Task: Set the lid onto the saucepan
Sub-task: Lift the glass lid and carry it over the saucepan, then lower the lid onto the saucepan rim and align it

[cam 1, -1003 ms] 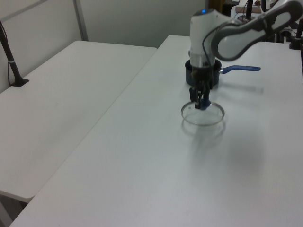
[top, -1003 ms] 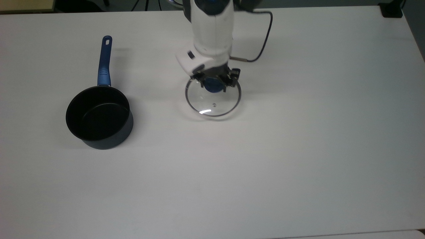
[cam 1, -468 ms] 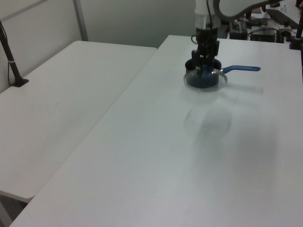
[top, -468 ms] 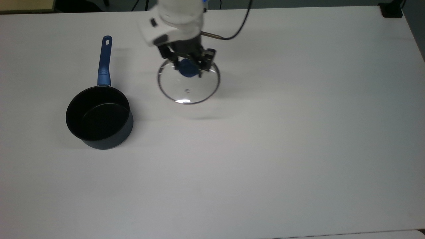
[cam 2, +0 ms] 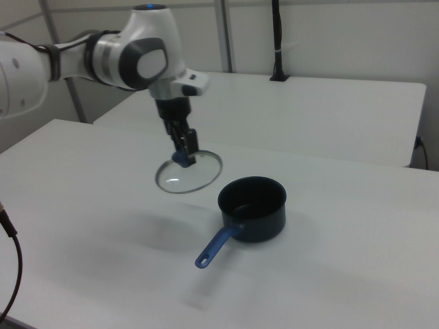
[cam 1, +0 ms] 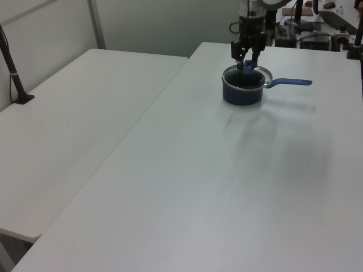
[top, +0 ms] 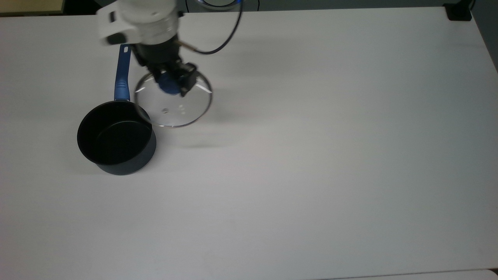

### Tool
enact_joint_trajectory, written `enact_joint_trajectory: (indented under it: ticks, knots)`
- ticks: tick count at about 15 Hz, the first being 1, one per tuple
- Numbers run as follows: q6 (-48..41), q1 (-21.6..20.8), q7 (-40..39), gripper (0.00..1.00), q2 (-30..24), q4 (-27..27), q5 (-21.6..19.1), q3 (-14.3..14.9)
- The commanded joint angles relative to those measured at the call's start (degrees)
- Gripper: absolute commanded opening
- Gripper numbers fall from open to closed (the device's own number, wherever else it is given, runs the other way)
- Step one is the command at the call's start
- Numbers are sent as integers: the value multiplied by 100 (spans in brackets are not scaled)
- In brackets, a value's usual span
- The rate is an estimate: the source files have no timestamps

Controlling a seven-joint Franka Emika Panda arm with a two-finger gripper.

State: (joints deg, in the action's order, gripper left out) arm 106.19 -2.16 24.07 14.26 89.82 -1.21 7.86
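In the top view, the saucepan sits at the left on the white table, its blue handle pointing to 12 o'clock. At about 2 o'clock from the pan bowl, the lid hangs in the air, level, its shadow on the table below; its rim overlaps the pan's rim at the pan's 2 o'clock edge. The gripper has its fingers closed on the lid's blue knob. In the right view, the lid is held clear of the table, at 10 o'clock from the saucepan, with the gripper clamped on the knob.
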Motion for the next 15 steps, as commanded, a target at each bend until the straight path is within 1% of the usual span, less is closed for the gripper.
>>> enact_joint_trajectory:
  ticks: [1,3,5,6,7,9,11,15]
  knots:
    - [-12,171,150,48,690,-815,59,329]
    - [322,382,159,48,754,-887,42,391]
    - [376,409,290,48,789,-887,42,418]
    - [437,461,500,48,832,-896,42,462]
    - [585,453,728,48,902,-896,33,532]
    - [832,427,1002,48,1156,-896,59,524]
    - [964,427,1073,48,1289,-896,51,506]
    - [973,453,1082,48,1351,-861,-11,506]
